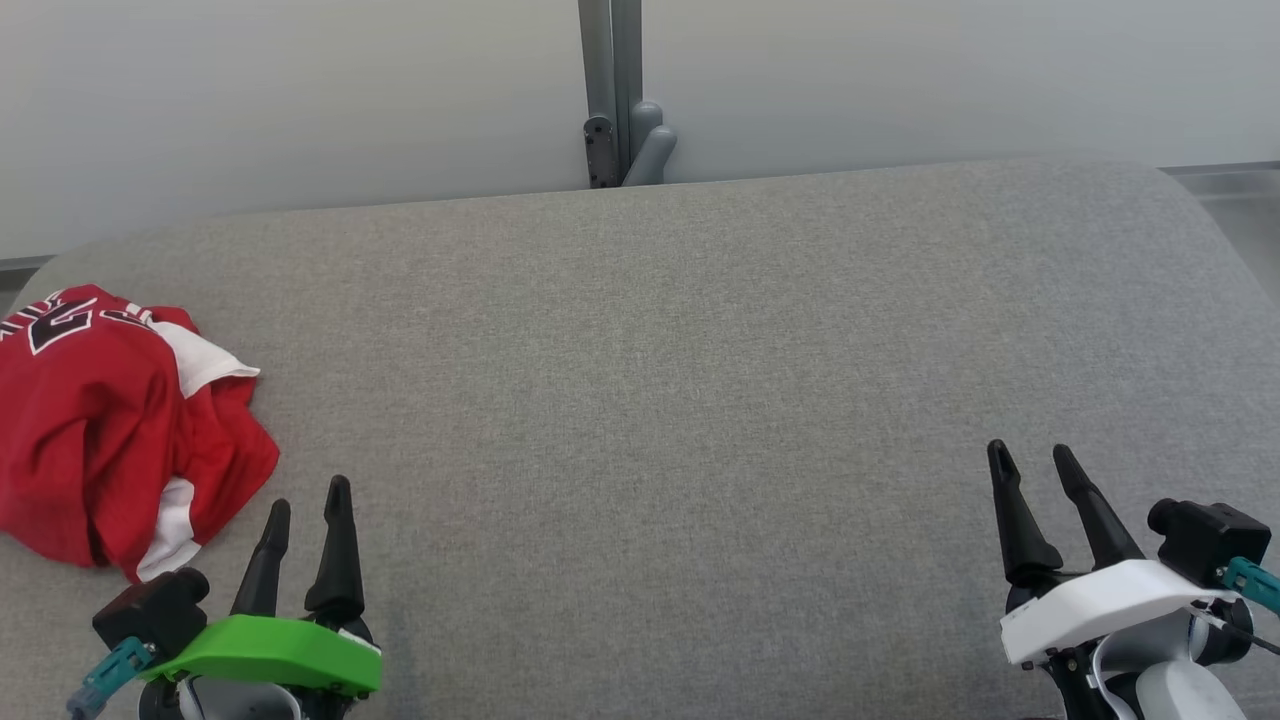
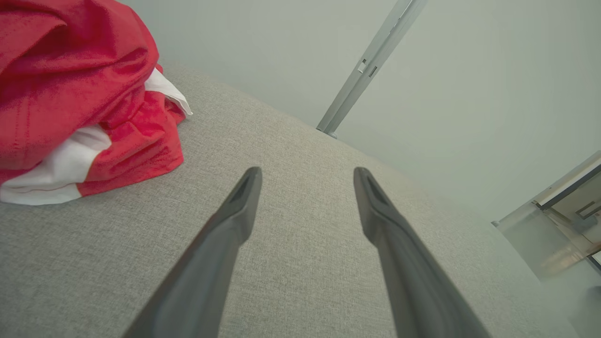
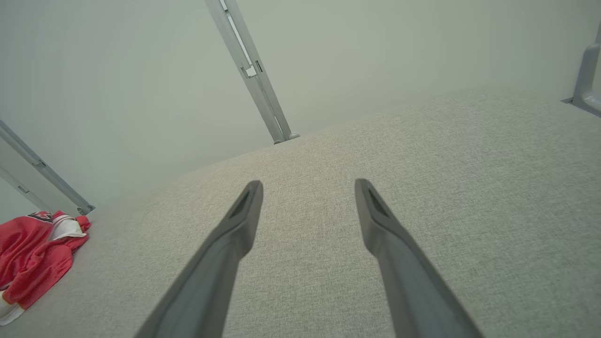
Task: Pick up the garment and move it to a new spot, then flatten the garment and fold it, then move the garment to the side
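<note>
left fingers (image 1: 335, 540) and right fingers (image 1: 1015, 520) are both spread wide, holding nothing; so basically nothing's done yet; red garment (image 1: 110, 430) sits crumpled on the table (image 1: 650, 400) beside the left fingers, not picked up, flattened or folded

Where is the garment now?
In the head view the garment lies crumpled at the left edge of the grey surface, just beyond the left claw, untouched.

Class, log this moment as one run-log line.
stage: pre-pickup | garment: crumpled, table's left | left gripper: jaws open, beside garment | right gripper: jaws open, empty
</note>
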### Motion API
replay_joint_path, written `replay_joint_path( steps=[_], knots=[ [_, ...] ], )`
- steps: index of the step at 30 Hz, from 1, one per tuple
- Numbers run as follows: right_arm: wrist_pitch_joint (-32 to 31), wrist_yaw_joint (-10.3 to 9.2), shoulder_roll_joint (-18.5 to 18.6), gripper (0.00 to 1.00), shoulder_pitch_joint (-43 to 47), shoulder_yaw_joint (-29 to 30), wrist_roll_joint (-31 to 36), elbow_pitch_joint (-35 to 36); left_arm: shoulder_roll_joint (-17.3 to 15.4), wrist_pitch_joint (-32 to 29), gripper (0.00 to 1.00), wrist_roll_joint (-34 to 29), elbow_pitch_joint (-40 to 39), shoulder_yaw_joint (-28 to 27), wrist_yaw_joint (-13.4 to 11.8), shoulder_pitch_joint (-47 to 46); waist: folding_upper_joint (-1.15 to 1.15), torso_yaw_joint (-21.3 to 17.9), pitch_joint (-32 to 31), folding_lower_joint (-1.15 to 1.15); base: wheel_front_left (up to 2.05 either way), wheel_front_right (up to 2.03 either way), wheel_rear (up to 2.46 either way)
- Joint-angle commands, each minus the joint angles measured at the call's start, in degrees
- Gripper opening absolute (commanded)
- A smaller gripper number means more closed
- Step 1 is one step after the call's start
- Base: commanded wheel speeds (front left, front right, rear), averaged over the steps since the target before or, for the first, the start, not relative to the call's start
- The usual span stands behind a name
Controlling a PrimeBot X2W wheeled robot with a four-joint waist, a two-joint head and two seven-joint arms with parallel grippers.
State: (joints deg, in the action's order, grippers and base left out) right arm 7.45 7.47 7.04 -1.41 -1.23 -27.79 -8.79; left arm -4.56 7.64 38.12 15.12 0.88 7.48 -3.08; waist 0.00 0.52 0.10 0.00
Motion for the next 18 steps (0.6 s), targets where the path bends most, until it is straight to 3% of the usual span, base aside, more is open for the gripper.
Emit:
replay_joint_path(
  steps=[1, 18],
  knots=[
    [0.6, 0.02, 0.5, 1.00, 0.0, 0.0, 2.0, 1.0, -0.8, 0.5, 1.00, -2.0, -0.6, 0.2, 0.0, -0.3, 0.00, 0.1, 0.0, 0.00, 0.00, 0.00, 0.00],
    [3.2, 0.02, 1.2, 1.00, 0.9, 0.0, 12.5, 2.0, -1.7, 3.1, 1.00, -12.1, -0.4, 1.7, 0.0, 0.4, 0.00, 0.5, 0.2, 0.00, 0.00, 0.00, 0.00]
  ],
)
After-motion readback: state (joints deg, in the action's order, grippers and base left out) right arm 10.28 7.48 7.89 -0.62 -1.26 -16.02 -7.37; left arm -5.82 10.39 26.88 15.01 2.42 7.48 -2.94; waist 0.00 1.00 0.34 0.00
